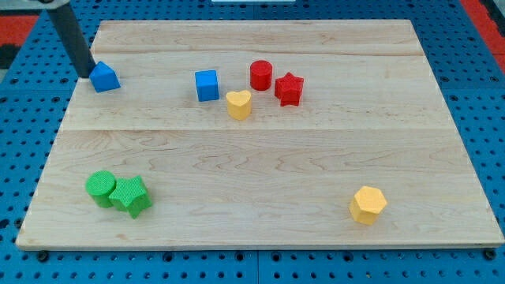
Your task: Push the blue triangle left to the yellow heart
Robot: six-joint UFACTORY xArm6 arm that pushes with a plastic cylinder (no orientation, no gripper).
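The blue triangle (104, 77) lies near the top left of the wooden board. My tip (85, 74) rests just to its left, touching or nearly touching it. The yellow heart (238, 103) sits near the top middle, well to the right of the triangle. A blue cube (207, 85) stands between them, just up and left of the heart.
A red cylinder (261, 75) and a red star (289, 88) sit right of the heart. A green cylinder (100, 188) and a green star (131, 196) sit at the bottom left. A yellow hexagon (368, 205) lies at the bottom right. The board (260, 158) lies on a blue pegboard.
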